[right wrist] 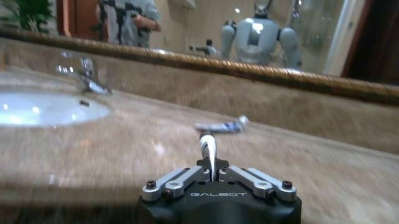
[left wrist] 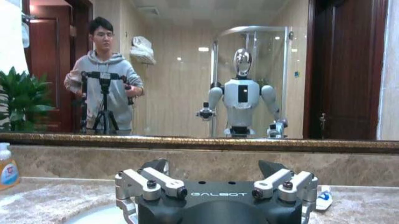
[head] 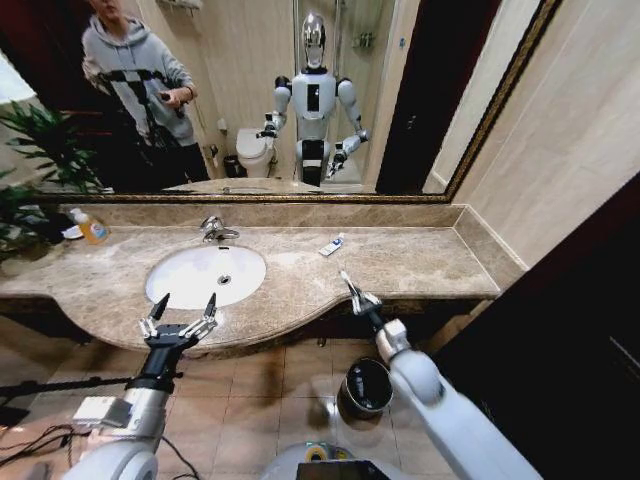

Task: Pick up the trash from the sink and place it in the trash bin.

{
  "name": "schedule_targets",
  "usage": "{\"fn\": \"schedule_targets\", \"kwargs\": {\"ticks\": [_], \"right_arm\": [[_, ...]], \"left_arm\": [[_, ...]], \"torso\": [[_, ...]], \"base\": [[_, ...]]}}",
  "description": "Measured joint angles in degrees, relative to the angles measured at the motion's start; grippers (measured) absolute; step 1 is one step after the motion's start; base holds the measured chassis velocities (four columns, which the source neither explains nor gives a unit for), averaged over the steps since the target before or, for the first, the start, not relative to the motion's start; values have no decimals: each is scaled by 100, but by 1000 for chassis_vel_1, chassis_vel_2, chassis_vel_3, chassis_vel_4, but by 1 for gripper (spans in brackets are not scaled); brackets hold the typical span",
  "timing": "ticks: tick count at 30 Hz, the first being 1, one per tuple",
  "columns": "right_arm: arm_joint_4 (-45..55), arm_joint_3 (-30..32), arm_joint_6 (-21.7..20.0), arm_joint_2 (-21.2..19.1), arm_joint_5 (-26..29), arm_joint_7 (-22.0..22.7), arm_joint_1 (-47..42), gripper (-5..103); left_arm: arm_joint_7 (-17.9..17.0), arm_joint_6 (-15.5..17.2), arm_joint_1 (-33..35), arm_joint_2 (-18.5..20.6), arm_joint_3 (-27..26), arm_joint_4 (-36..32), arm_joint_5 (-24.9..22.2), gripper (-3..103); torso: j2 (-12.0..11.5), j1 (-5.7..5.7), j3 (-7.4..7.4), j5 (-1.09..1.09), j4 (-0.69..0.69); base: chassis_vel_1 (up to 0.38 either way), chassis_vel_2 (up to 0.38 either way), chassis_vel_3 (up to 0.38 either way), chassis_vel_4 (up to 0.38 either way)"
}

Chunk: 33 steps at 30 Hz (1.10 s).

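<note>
The left gripper (head: 182, 308), jaws apart, hovers at lower left by the sink (head: 205, 276). The right gripper (head: 352, 288), jaws together, sits centre. One tube (head: 332, 245) lies on the counter behind it; the bin (head: 366, 386) stands below. Reaching the tube likely needs the right jaws opened first.

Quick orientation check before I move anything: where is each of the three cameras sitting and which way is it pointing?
Head view: high, looking down at the sink, marble counter and trash bin; left gripper with fingers spread, right gripper shut.
Left wrist view: low at the counter edge, facing the mirror; left gripper.
Right wrist view: low over the counter, facing the faucet and a small white tube; right gripper.
Shared: tube, sink.
</note>
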Motion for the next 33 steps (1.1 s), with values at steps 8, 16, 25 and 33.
{"fn": "schedule_targets", "kwargs": {"ticks": [8, 16, 25, 33], "right_arm": [[293, 785, 535, 597, -852, -137, -1685, 3], [-9, 1098, 1096, 1354, -1528, -415, -2738, 3], [-1195, 848, 840, 1384, -1539, -808, -2400, 2], [-2219, 526, 281, 1033, -1288, -896, -1401, 2]], "left_arm": [[0, 0, 0, 0, 0, 0, 0, 100], [0, 0, 0, 0, 0, 0, 0, 100], [0, 0, 0, 0, 0, 0, 0, 100], [-1, 0, 0, 0, 0, 0, 0, 100]], "torso": [[0, 0, 0, 0, 1], [0, 0, 0, 0, 0], [0, 1, 1, 0, 0], [0, 2, 2, 0, 3]], "base": [[0, 0, 0, 0], [0, 0, 0, 0], [0, 0, 0, 0], [0, 0, 0, 0]]}}
